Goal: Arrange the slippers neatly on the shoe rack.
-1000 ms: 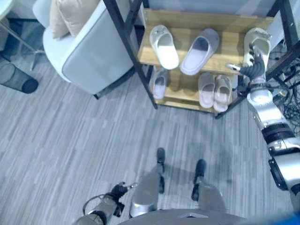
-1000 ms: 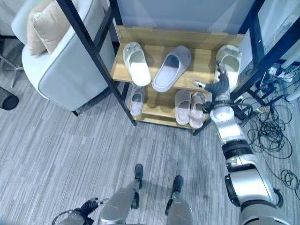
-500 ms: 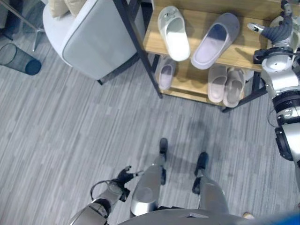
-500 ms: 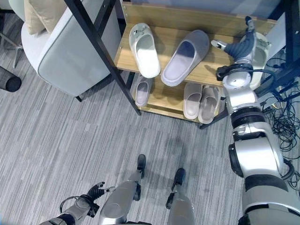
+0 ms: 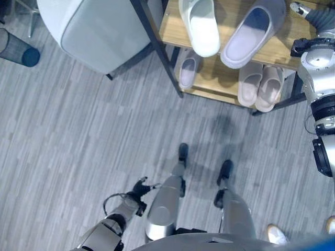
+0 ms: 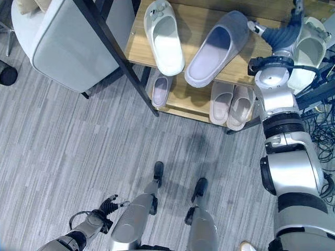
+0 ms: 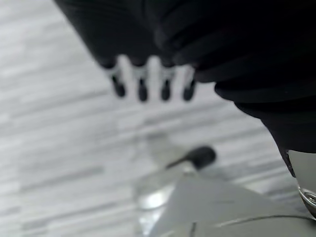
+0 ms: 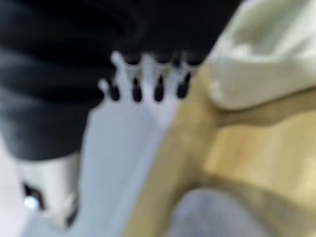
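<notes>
The wooden shoe rack point(image 6: 199, 26) stands ahead of me. On its top shelf lie a white slipper point(image 6: 163, 36), a grey slipper point(image 6: 217, 47) and, at the right end, a cream slipper point(image 6: 309, 52). My right hand point(image 6: 280, 34) is open, with straight fingers, between the grey slipper and the cream one, close against the cream slipper's point(image 8: 266, 59) left side. The lower shelf holds a small pale slipper point(image 6: 160, 89) and a beige pair point(image 6: 230, 104) side by side. My left hand point(image 5: 138, 188) hangs open low by my leg, over the floor.
A light grey armchair point(image 5: 99, 26) stands left of the rack, against its black frame post point(image 5: 157, 47). A dark bin point(image 5: 15, 49) is at far left. Loose cables point(image 6: 327, 120) lie right of the rack. A person's shoe point(image 5: 275, 234) shows at lower right.
The camera has moved, so the rack sits higher and closer in view. My right hand stays beside the cream slipper, a little deeper over the top shelf. The slippers have not moved.
</notes>
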